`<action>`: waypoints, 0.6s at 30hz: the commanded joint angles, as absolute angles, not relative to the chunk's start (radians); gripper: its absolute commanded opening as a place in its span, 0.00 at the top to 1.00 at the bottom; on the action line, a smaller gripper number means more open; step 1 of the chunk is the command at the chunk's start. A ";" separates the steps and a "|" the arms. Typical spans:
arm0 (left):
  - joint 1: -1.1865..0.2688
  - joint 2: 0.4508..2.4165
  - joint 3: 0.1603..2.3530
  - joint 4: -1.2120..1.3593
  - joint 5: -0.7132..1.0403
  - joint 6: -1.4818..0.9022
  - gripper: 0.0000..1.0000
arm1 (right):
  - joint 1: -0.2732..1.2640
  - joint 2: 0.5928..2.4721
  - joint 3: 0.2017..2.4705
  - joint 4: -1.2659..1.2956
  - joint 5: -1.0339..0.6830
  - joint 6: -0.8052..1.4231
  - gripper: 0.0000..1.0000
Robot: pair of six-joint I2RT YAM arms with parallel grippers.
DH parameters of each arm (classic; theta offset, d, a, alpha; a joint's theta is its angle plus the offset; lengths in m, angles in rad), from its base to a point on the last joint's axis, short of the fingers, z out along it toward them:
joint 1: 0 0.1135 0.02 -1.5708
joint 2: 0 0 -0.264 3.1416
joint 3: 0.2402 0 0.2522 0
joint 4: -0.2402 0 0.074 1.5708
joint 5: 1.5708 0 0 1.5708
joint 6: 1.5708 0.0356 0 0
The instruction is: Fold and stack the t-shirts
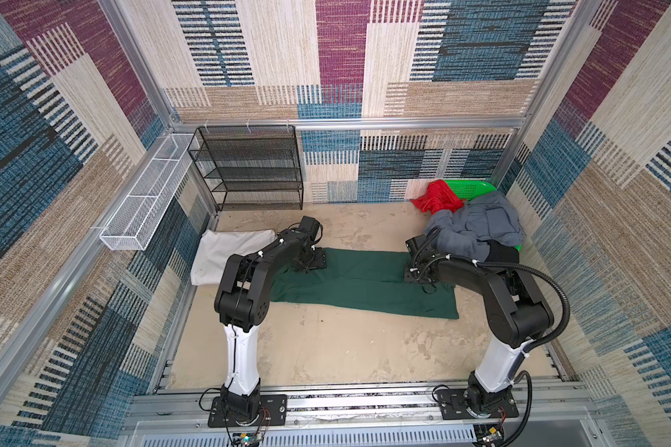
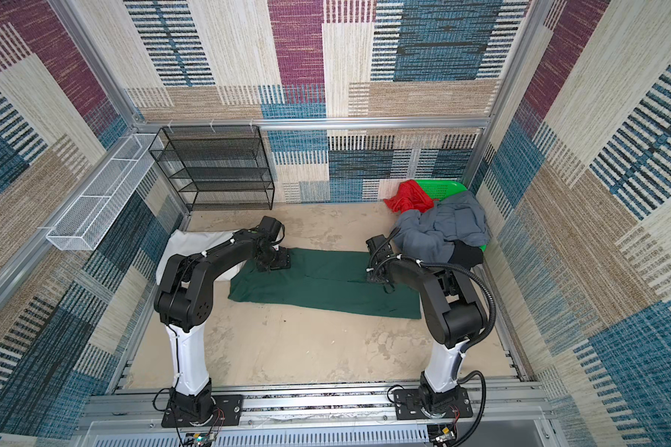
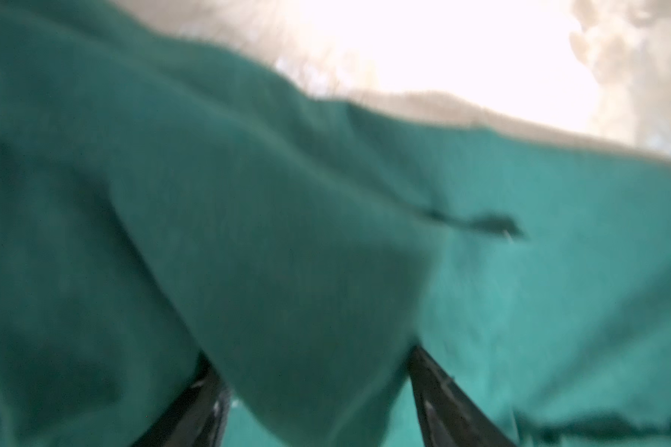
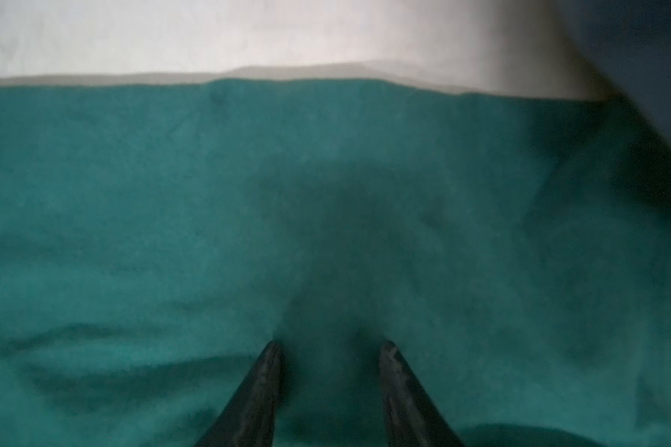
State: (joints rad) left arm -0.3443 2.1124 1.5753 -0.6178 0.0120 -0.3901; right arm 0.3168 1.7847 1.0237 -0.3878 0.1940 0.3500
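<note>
dark green t-shirt (image 1: 365, 288): spread flat as a long band across the middle of the table (image 1: 326, 356), running from 9 o'clock to 3 o'clock, with a lengthwise crease; shown in both top views.
left gripper (image 1: 311, 262): down on the 9 o'clock end of the green band, at its far edge. in the left wrist view its fingers (image 3: 194, 402) stand wide apart with a raised hump of green cloth between them. the picture is blurred and no pinch shows.
right gripper (image 1: 417, 273): down on the 3 o'clock end, also at the far edge. in the right wrist view its fingers (image 4: 260, 387) stand apart with their tips on the cloth. flat green fabric shows in the gap and nothing is clamped.
white t-shirt (image 1: 225, 251): folded flat at 9 o'clock by the side wall, just beside the green one, partly behind the left arm.
grey-blue t-shirt (image 1: 477, 224): crumpled heap at 2 o'clock, lying over the bright green basket (image 1: 469, 188).
red t-shirt (image 1: 436, 199): bunched on the 12 o'clock side of the grey-blue heap, touching it.
black t-shirt (image 1: 502, 253): peeks out from under the heap's 6 o'clock side.
black mesh rack (image 1: 248, 170): at 11 o'clock against the far wall.
white wire basket (image 1: 148, 193): on the side wall at 10 o'clock.
</note>
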 commanded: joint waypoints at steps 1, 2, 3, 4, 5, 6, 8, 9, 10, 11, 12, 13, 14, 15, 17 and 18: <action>-0.344 2.190 1.676 -0.671 0.013 -0.351 0.28 | 0.317 1.752 0.972 -0.480 0.188 0.375 0.57; -0.344 2.217 1.716 -0.687 0.015 -0.346 0.28 | 0.317 1.741 0.960 -0.479 0.185 0.380 0.57; -0.342 2.244 1.756 -0.699 0.013 -0.342 0.28 | 0.317 1.732 0.949 -0.479 0.181 0.383 0.57; -0.343 2.276 1.808 -0.716 0.014 -0.336 0.28 | 0.317 1.722 0.936 -0.476 0.174 0.385 0.57; -0.343 2.305 1.855 -0.730 0.014 -0.327 0.29 | 0.317 1.710 0.922 -0.470 0.165 0.387 0.57; -0.344 2.337 1.909 -0.751 0.013 -0.322 0.29 | 0.318 1.700 0.907 -0.467 0.156 0.389 0.57; -0.343 2.410 2.030 -0.801 -0.003 -0.309 0.29 | 0.318 1.681 0.886 -0.462 0.137 0.385 0.58; -0.344 2.445 2.088 -0.821 -0.003 -0.305 0.29 | 0.318 1.673 0.879 -0.465 0.133 0.383 0.57; -0.344 2.486 2.158 -0.849 -0.007 -0.297 0.29 | 0.318 1.666 0.874 -0.473 0.127 0.378 0.58; -0.343 2.525 2.225 -0.878 -0.006 -0.291 0.29 | 0.318 1.659 0.868 -0.479 0.121 0.374 0.58; -0.344 2.562 2.291 -0.907 -0.009 -0.283 0.29 | 0.318 1.649 0.859 -0.484 0.116 0.372 0.58; -0.344 2.602 2.364 -0.937 -0.016 -0.279 0.29 | 0.318 1.638 0.851 -0.489 0.112 0.373 0.58; -0.344 2.636 2.423 -0.960 -0.018 -0.275 0.29 | 0.318 1.625 0.839 -0.489 0.103 0.377 0.58; -0.344 2.665 2.475 -0.977 -0.015 -0.272 0.29 | 0.318 1.613 0.828 -0.487 0.083 0.376 0.58; -0.344 2.707 2.542 -0.986 -0.006 -0.268 0.29 | 0.318 1.589 0.800 -0.487 0.044 0.379 0.58; -0.344 2.719 2.557 -0.982 -0.001 -0.267 0.29 | 0.318 1.577 0.786 -0.485 0.027 0.381 0.58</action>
State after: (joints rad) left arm -0.3473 2.6701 2.5172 -0.8719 0.0036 -0.2920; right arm 0.3168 1.5940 0.8150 -0.3817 0.0975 0.3683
